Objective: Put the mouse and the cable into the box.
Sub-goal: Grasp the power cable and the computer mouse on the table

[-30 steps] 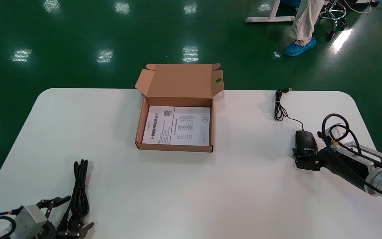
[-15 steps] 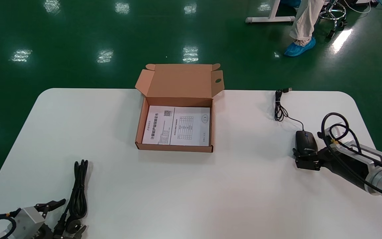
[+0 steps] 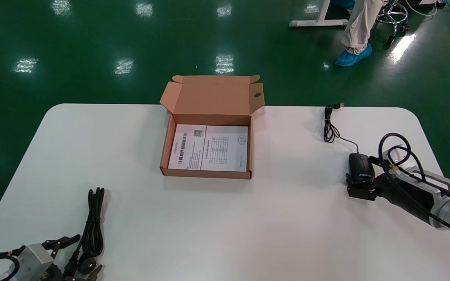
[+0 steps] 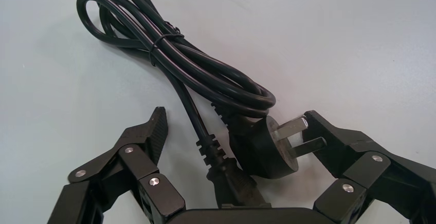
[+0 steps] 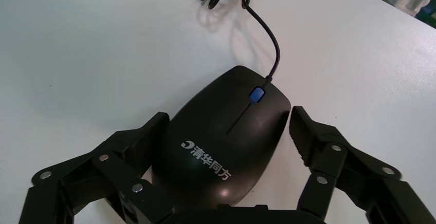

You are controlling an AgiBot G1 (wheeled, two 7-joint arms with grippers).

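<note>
A: Lower left corner, what has changed?
B: The left gripper (image 3: 87,253) sits lower than a second ago. It is spread wide astride the plug end of the black power cable (image 3: 94,218) and grips nothing.
A: Centre?
B: The open cardboard box (image 3: 209,173), printed sheet (image 3: 208,147) inside, unmoved.
A: Right side?
B: The right gripper (image 5: 229,115) has started closing, still open around the black mouse (image 3: 359,166) on the table (image 3: 287,218), not clamped.
</note>
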